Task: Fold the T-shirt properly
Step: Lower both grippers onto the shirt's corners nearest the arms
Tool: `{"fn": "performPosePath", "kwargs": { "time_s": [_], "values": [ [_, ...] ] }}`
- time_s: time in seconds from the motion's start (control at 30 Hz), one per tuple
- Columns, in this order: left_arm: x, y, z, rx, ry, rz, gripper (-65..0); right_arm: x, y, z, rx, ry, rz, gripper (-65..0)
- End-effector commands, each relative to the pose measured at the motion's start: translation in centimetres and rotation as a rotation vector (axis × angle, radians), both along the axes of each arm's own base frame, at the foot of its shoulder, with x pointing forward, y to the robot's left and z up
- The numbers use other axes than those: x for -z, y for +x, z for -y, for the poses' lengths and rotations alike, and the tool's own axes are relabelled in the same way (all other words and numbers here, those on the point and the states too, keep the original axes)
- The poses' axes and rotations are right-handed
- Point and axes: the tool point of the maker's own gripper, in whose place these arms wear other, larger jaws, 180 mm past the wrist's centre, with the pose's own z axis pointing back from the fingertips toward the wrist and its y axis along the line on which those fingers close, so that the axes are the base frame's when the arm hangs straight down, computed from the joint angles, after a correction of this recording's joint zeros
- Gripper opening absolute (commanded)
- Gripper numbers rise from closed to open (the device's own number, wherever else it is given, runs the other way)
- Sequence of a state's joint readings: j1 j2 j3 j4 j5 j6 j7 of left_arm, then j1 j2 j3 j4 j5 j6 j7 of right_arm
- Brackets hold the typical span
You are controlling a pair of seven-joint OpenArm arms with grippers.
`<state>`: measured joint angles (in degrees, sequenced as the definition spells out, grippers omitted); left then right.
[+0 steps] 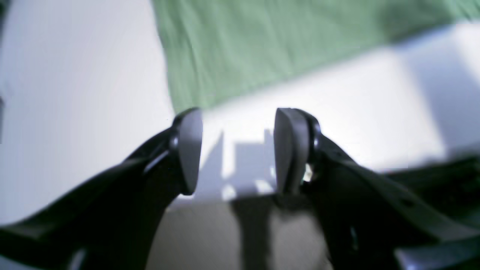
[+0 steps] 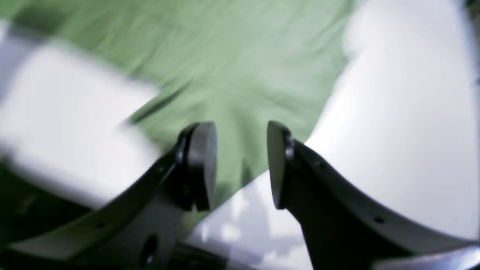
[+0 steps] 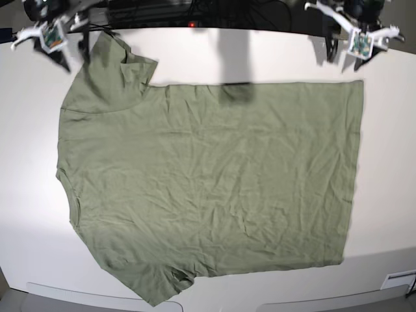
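The left end effector [image 1: 238, 152] hangs with jaws apart and empty over bare surface [image 1: 337, 112], just off the T-shirt's [image 3: 208, 188] hem corner at the far edge. The right end effector [image 2: 242, 165], also parted and holding nothing, hovers over the far sleeve. The T-shirt lies spread flat across the surface, so both seem poised to pinch the far side for a lengthwise fold.

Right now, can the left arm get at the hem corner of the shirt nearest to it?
Probably yes. The left gripper hangs open above bare table, with the T-shirt corner just ahead and nothing between them.
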<state>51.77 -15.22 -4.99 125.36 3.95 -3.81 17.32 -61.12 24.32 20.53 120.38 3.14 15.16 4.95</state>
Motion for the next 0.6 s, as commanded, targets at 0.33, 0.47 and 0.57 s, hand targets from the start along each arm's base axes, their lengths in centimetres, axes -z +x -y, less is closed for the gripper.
{"fn": "performPosePath", "kwargs": {
  "time_s": [0.33, 0.47, 0.57],
  "values": [
    [0.5, 3.9, 2.8, 0.375, 0.117, 0.004, -34.6, -3.8, 7.4, 0.7, -0.008, -0.125, 0.214, -41.8],
    [2.1, 4.9, 0.3, 0.512, 0.345, 0.05, -34.6, -3.6, 7.4, 1.1, -0.045, -0.221, 0.198, -41.8],
    [3.6, 5.1, -1.5, 0.561, 0.415, 0.025, -34.6, -3.7, 7.5, 1.1, -0.044, -0.205, 0.201, -41.8]
  ]
}}
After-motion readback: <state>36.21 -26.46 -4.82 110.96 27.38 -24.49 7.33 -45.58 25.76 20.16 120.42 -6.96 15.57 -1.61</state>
